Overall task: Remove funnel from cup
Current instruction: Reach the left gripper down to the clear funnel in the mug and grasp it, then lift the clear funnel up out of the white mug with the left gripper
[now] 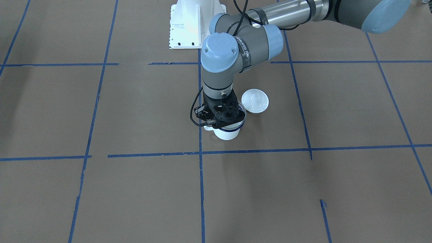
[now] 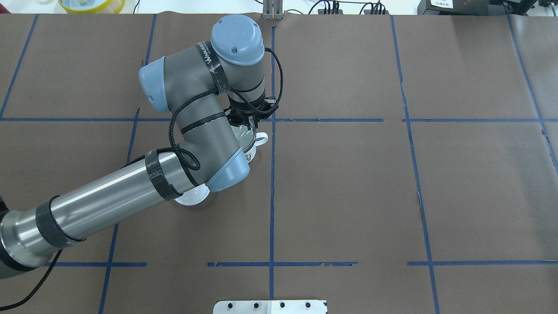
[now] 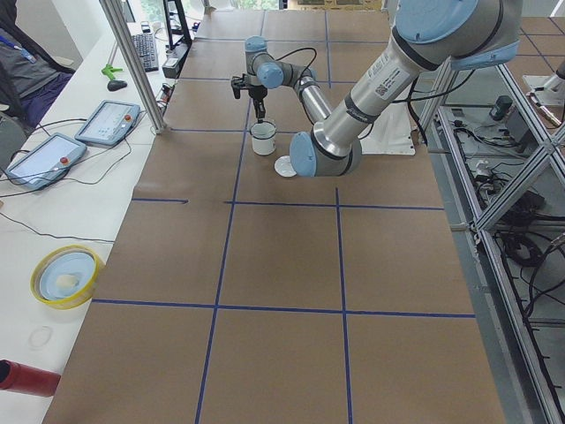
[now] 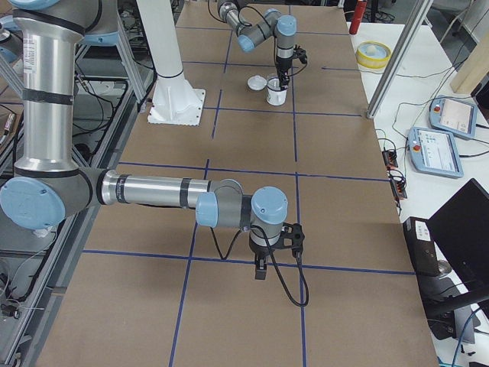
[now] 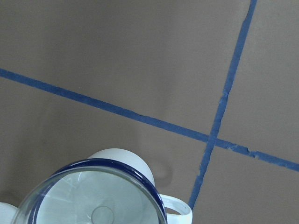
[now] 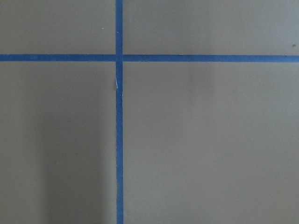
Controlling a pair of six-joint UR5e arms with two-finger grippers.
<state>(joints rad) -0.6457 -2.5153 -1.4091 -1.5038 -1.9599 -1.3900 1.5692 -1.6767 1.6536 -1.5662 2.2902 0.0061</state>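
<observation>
- the funnel [image 5: 93,201] sits in the cup [image 5: 122,161]. in the left wrist view its clear rim lies over the dark blue lip and juts past it on one side and its spout points down into the mug, so by my reading the removal itself is not yet done.
- the cup stands upright on the brown paper-covered table [image 1: 337,108], just beside a crossing of blue tape lines [image 5: 219,116], with its loop handle toward that crossing.
- the left gripper [image 1: 224,118] hangs directly over the mug mouth, pointing straight down. in the side views its tip reaches to about rim height.
- its jaws are partly apart, but i cannot tell whether they are moving. the black gripper body hides the fingertips from above, and the wrist camera shows no fingers at all.
- a round white lid [image 1: 255,100] lies flat on the table near the cup, not touching it (it is no part of this job).
- the right gripper [image 4: 260,269] hovers low over bare paper, well apart from the cup. it shows only in the side view, and it is open.
- judged progress: the approach looks finished. what is left is a sure grip on the funnel, a straight lift clear of the mug, and setting it down on the table.
</observation>
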